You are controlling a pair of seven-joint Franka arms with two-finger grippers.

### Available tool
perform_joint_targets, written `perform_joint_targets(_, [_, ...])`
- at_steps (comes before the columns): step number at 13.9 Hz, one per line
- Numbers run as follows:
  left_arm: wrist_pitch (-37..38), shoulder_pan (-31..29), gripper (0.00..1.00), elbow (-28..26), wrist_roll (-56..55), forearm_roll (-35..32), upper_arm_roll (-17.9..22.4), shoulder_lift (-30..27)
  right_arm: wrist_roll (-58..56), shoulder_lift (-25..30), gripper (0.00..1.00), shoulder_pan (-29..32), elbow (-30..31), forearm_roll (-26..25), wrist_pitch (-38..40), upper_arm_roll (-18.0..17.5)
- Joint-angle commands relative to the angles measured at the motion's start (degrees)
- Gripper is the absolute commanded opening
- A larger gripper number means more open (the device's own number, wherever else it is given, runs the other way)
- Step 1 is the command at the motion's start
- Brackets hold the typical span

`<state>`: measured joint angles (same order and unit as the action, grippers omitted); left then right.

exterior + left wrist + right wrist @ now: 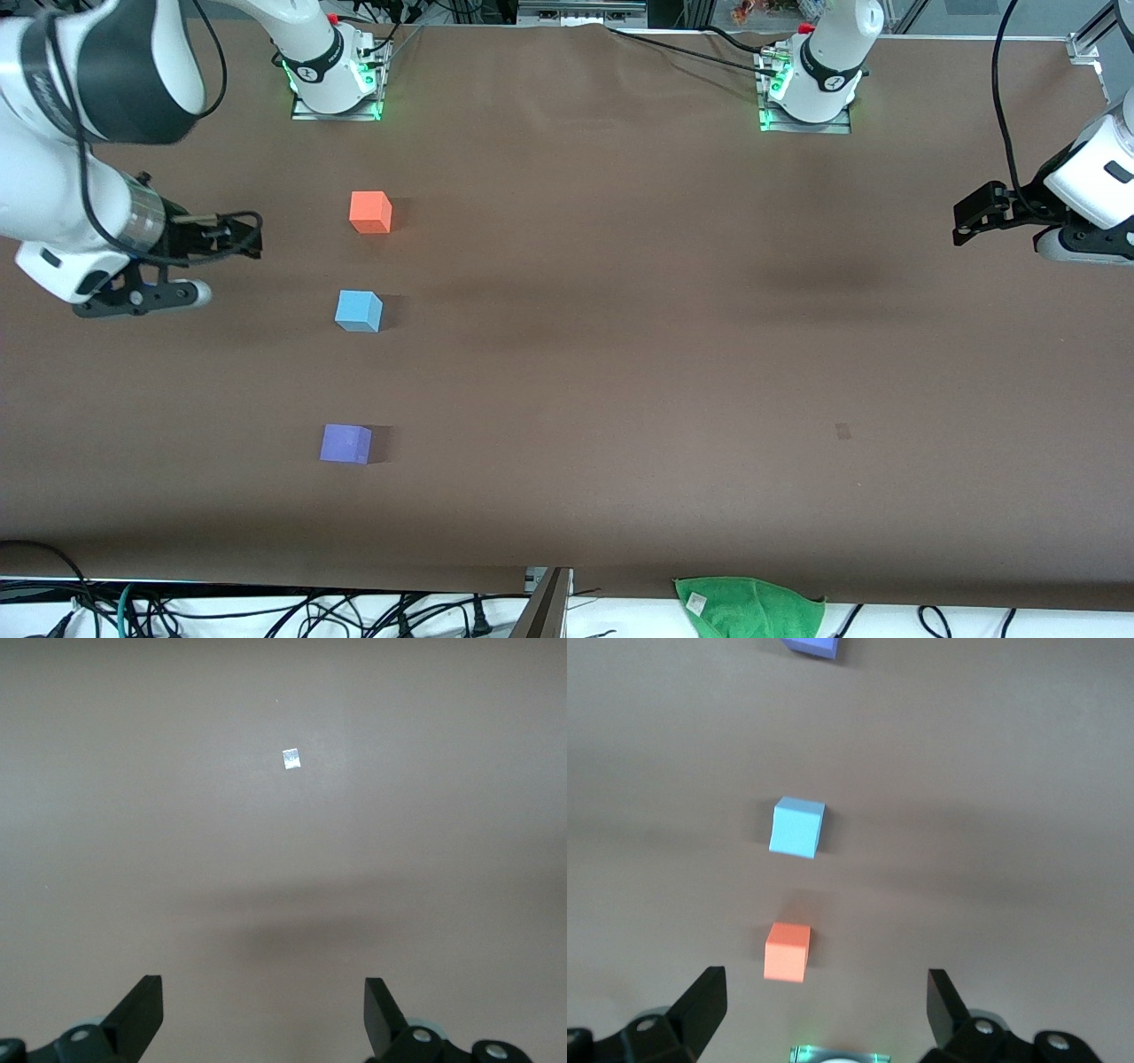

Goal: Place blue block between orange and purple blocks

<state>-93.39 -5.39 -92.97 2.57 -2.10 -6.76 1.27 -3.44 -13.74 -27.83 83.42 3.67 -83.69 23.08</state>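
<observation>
Left of centre in the front frame, blue block [358,310] already sits on the worktop [620,354] between orange block [369,213] and purple block [345,443]. Right hand [232,235] hovers beside them spread, holding nothing; left hand [966,221] waits spread at the frame's right edge.

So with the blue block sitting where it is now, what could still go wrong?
The blue block already sits between the orange block and purple block, closer to orange. The right pincer, open, is up beside the orange block; a low move could nudge it. The left pincer, open, waits over bare table.
</observation>
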Motion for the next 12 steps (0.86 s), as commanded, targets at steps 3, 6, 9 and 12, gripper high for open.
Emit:
perform_joint_targets(3, [1.36, -0.15, 1.00, 1.91, 0.50, 0.34, -0.09, 0.75, -0.60, 7.23, 1.00, 9.88, 2.62, -0.86, 2.66, -9.78])
perform_joint_targets(6, [1.36, -0.15, 1.00, 1.91, 0.50, 0.34, -0.09, 0.75, -0.95, 10.04, 1.00, 17.79, 3.86, -3.84, 4.24, -18.49])
perform_joint_targets(9, [1.45, -0.06, 1.00, 1.91, 0.42, 0.34, -0.18, 0.75, -1.04, 13.20, 1.00, 20.35, 3.77, -4.81, 3.36, -20.09])
perform_joint_targets(12, [1.45, -0.06, 1.00, 2.00, 0.41, 0.34, -0.27, 0.75, -1.13, 14.27, 1.00, 22.91, 3.77, -4.64, 3.53, -21.15])
